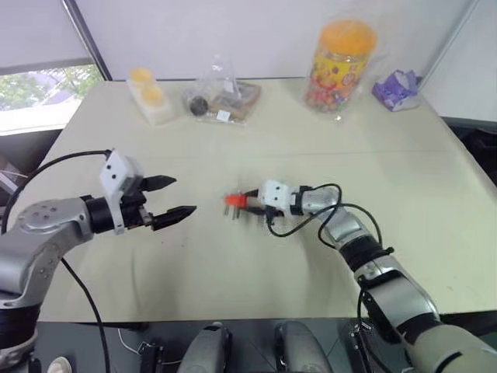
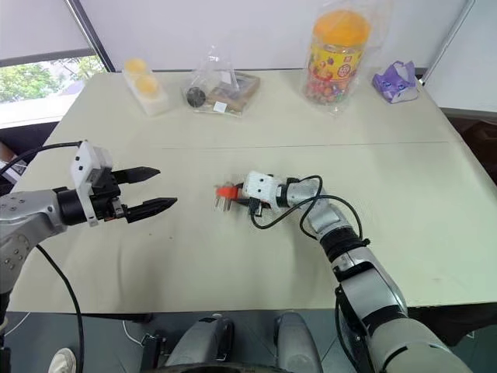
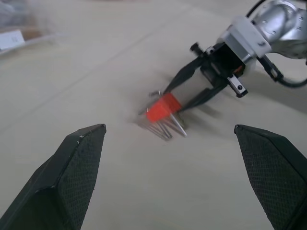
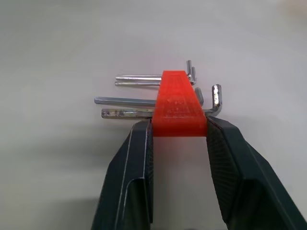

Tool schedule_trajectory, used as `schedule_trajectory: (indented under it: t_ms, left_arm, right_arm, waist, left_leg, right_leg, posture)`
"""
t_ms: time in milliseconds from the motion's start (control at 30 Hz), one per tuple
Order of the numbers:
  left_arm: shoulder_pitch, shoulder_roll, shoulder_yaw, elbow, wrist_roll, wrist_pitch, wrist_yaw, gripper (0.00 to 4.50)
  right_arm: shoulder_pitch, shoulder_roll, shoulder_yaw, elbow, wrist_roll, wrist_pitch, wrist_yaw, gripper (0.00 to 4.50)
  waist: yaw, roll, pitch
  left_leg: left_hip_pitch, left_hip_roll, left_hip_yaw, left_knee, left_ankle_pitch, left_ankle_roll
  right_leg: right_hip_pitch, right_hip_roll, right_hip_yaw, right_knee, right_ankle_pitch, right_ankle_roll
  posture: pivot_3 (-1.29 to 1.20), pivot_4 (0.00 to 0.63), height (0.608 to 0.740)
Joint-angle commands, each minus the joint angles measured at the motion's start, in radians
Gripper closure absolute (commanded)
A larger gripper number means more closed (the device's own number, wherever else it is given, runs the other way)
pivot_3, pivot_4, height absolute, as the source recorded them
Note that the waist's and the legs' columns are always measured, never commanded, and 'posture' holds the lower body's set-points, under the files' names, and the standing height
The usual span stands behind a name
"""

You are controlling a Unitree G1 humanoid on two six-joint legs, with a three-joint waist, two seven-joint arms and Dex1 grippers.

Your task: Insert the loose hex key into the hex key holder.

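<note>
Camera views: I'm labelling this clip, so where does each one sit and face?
Left eye: on the head, looking down over the table; both arms show.
Right eye: beside it, same scene.
Left wrist: between the open left gripper fingers, toward the hex key holder.
Right wrist: along the right gripper, clamped on the holder.
All share the holder.

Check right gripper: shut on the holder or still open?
Shut on it. The right gripper's two fingers press both sides of the red hex key holder, whose keys stick out sideways above the table.

Red holder (image 4: 178,109) — silvery, maybe chromed, keys
</note>
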Motion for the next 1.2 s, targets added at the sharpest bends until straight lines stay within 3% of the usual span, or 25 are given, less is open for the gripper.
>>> schedule_trajectory:
  t_ms: [33, 267, 467, 1200]
  left_arm:
    - [-0.100, -0.019, -0.022, 0.045, -0.006, -0.017, -0.015, 0.00]
    - [-0.340, -0.113, -0.096, 0.225, 0.005, -0.014, -0.041, 0.00]
    - [-0.487, -0.182, -0.155, 0.307, 0.002, -0.002, -0.094, 0.00]
    - [-0.545, -0.245, -0.151, 0.320, -0.014, 0.012, -0.131, 0.00]
  right_arm:
    - [-0.074, -0.066, -0.038, -0.091, -0.145, -0.209, -0.237, 3.50]
    - [-0.189, -0.225, -0.050, -0.162, -0.424, -0.442, -0.585, 3.50]
    - [-0.191, -0.256, -0.042, -0.230, -0.532, -0.518, -0.752, 3.50]
    - [-0.150, -0.240, -0.017, -0.303, -0.499, -0.542, -0.708, 3.50]
  waist:
    - [-0.005, 0.000, 0.000]
    - [-0.012, 0.000, 0.000]
    - [-0.019, -0.001, 0.000]
    - [-0.034, -0.001, 0.000]
  left_leg:
    - [0.000, 0.000, 0.000, 0.000, 0.000, 0.000]
    - [0.000, 0.001, 0.001, -0.001, 0.000, 0.000]
    - [0.000, 0.000, 0.001, -0.001, 0.000, 0.000]
    - [0.000, 0.001, 0.001, -0.001, 0.000, 0.000]
  right_leg:
    - [-0.001, 0.000, 0.000, 0.000, 0.000, 0.000]
    - [-0.002, 0.002, 0.000, 0.000, 0.000, 0.000]
    - [-0.002, 0.003, 0.000, 0.001, 0.000, 0.000]
    - [-0.001, 0.004, 0.001, 0.001, 0.000, 0.000]
  posture:
    - [0.00, 0.150, 0.740]
    - [0.00, 0.150, 0.740]
    - [0.00, 0.150, 0.740]
    - [0.00, 0.150, 0.740]
